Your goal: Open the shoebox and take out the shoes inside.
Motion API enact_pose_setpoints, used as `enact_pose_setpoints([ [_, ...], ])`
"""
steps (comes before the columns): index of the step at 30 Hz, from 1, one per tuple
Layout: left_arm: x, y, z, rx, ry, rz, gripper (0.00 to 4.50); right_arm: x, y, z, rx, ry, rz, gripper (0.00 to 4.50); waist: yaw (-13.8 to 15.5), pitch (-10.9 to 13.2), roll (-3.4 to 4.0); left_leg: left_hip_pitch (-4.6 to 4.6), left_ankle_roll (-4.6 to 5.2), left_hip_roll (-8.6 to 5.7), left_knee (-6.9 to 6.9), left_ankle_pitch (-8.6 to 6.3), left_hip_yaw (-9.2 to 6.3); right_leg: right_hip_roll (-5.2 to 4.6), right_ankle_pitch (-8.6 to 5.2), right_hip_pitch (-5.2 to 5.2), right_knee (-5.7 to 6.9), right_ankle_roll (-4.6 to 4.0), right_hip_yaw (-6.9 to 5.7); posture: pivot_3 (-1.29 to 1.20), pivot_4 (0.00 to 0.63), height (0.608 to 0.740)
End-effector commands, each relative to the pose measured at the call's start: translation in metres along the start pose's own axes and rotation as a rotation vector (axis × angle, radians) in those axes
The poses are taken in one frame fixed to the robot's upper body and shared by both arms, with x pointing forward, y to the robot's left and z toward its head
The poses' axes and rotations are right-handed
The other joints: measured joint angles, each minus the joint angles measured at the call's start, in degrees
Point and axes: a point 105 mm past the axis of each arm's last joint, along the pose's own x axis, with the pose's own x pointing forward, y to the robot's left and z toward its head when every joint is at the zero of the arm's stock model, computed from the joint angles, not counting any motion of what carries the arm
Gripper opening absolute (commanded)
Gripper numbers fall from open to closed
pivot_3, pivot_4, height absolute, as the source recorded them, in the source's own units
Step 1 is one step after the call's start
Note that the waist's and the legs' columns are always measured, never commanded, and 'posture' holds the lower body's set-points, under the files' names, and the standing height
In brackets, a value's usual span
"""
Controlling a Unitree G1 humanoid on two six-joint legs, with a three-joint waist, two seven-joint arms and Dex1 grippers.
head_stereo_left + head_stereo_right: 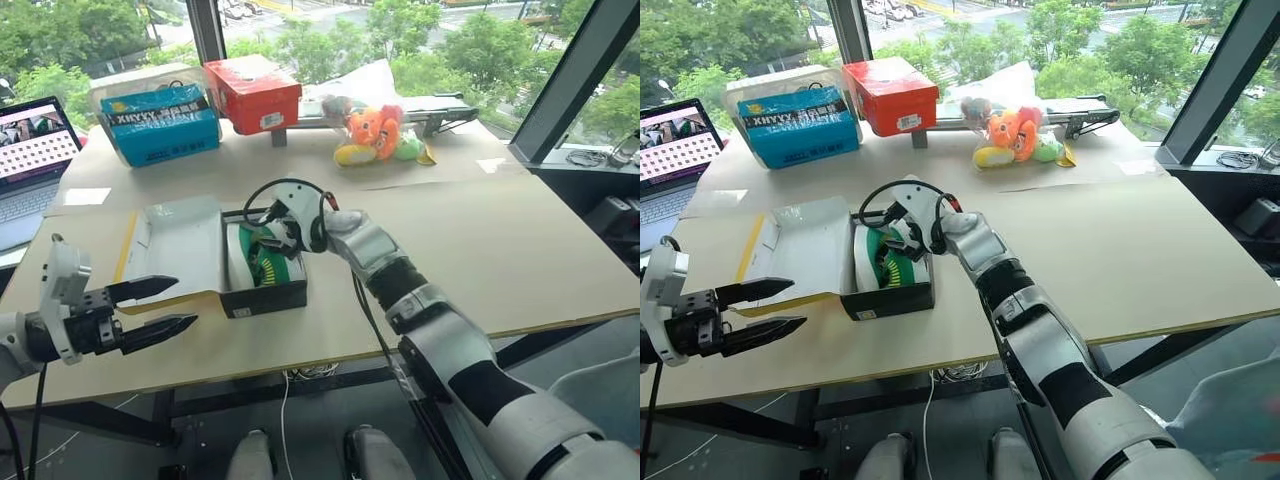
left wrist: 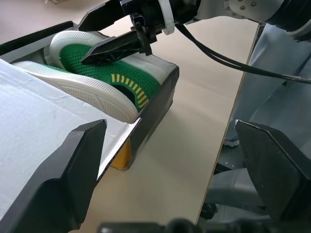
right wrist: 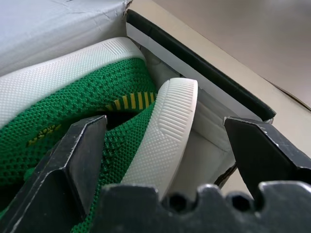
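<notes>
1. Shoebox [image 1: 262, 296], lid laid open on the table [image 1: 520, 250]; both green sneakers [image 1: 262, 258] lie inside on their sides.
2. Right gripper [image 3: 165, 145]: fingers wide apart over one sneaker, holding nothing.
3. Left gripper [image 1: 160, 305]: spread, empty, beside the lid.
4. We judge the sneakers light, knit soft; pinch the firm sole edge.

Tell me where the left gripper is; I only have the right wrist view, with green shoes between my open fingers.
Observer: The left gripper hangs open near the front corner of the shoebox lid, holding nothing.
Operator: Report how far the lid is open.
Observer: The lid is folded right back to the robot's left, white inside up.
Operator: Say what's behind the box.
Observer: A blue box, a red box and plush toys sit at the table's far side.
</notes>
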Motion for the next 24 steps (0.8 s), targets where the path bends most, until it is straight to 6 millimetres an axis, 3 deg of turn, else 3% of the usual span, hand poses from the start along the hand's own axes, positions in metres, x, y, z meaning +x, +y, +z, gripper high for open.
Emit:
enact_pose_setpoints([
  [1, -0.003, -0.003, 0.008, 0.058, -0.022, 0.012, 4.50, 0.002, -0.002, -0.012, 0.010, 0.040, 0.001, 4.44, 0.01, 0.00, 0.00, 0.04, -0.02, 0.00, -0.01, -0.01, 0.00, 0.00, -0.04, 0.02, 0.00, -0.06, 0.00, 0.00, 0.150, 0.732],
  [4, -0.003, -0.002, 0.007, 0.056, -0.020, 0.018, 4.50, 0.004, 0.005, -0.012, 0.000, 0.044, 0.029, 4.44, 0.10, 0.00, 0.00, 0.21, -0.30, 0.00, -0.04, -0.19, 0.00, -0.01, -0.06, 0.17, 0.00, -0.11, -0.01, 0.00, 0.150, 0.732],
  [7, -0.001, 0.000, 0.006, 0.056, -0.020, 0.019, 4.50, 0.006, 0.012, -0.010, -0.014, 0.044, 0.050, 3.73, 0.07, -0.01, -0.01, 0.25, -0.31, 0.00, -0.05, -0.19, 0.00, -0.01, -0.07, 0.20, 0.00, -0.12, -0.01, 0.00, 0.150, 0.732],
  [16, 0.000, 0.001, 0.007, 0.063, -0.018, 0.017, 4.50, 0.008, 0.017, -0.012, -0.007, 0.049, 0.060, 0.80, -0.02, -0.01, -0.01, 0.24, -0.29, 0.00, -0.08, -0.18, 0.00, 0.00, -0.07, 0.15, 0.00, -0.09, 0.00, 0.00, 0.150, 0.732],
  [18, 0.001, 0.001, 0.007, 0.063, -0.018, 0.017, 4.50, 0.007, 0.016, -0.012, -0.002, 0.050, 0.054, 0.58, 0.01, -0.01, -0.01, 0.24, -0.29, 0.00, -0.08, -0.18, 0.00, 0.00, -0.08, 0.15, 0.00, -0.10, 0.00, 0.00, 0.150, 0.732],
  [24, 0.004, 0.001, 0.006, 0.063, -0.017, 0.011, 4.50, 0.003, 0.008, 0.008, 0.102, 0.001, 0.022, 0.57, 0.03, -0.01, -0.01, 0.24, -0.29, 0.00, -0.08, -0.18, 0.00, 0.00, -0.10, 0.15, 0.00, -0.13, 0.00, 0.00, 0.150, 0.732],
])
